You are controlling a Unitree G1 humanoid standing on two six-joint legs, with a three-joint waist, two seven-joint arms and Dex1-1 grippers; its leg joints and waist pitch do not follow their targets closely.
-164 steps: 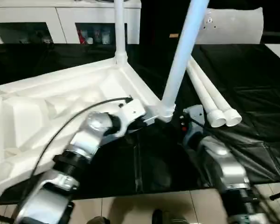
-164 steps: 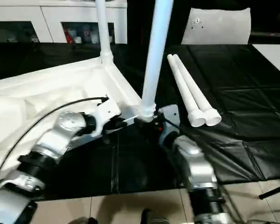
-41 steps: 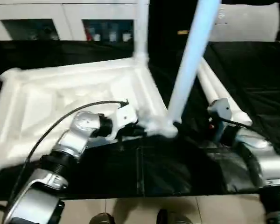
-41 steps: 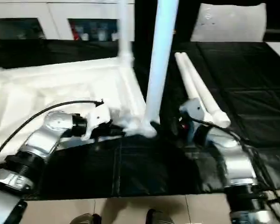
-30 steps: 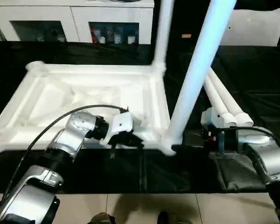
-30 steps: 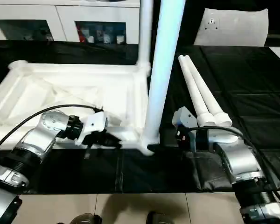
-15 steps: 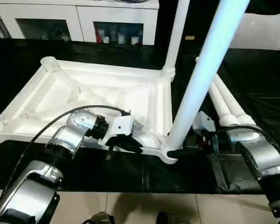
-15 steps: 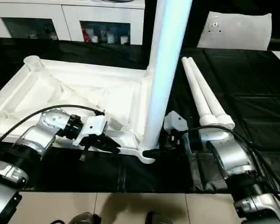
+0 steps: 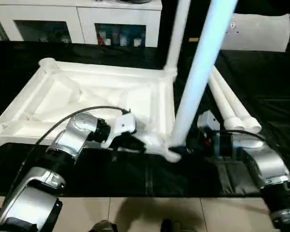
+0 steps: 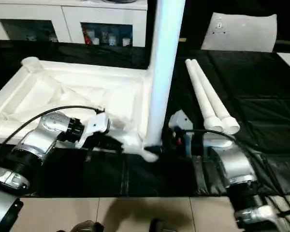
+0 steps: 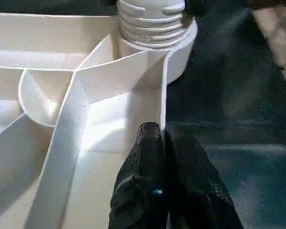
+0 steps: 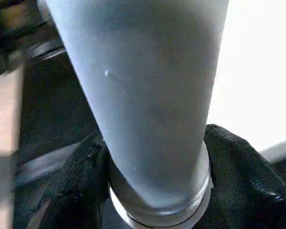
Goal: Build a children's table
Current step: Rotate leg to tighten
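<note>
Looking down over the forearms, you see the table top (image 9: pixel 96 92) lying upside down on the black mat (image 9: pixel 261 82), ribs up, so the corner sockets face upward to take legs. Two legs already stand in it: the far leg (image 9: pixel 176 34) at the back corner, the near leg (image 9: pixel 198 72) rising from the front corner closest to you. Your left gripper (image 11: pixel 163 143) is clenched on the thin front wall of the top, just beside that near socket (image 11: pixel 155 28); the wrist view shows both black fingers pressed together over the wall's edge, most likely to keep the top from turning or sliding. Your right gripper (image 12: pixel 155 167) wraps the base of the near leg, one black finger on each side of it just above its threaded collar, so it grasps the leg, probably to twist it home. The two grippers sit on opposite sides of the same corner, close together. Two spare legs (image 9: pixel 232 104) lie side by side on the mat, just beyond your right wrist, well within reach.
</note>
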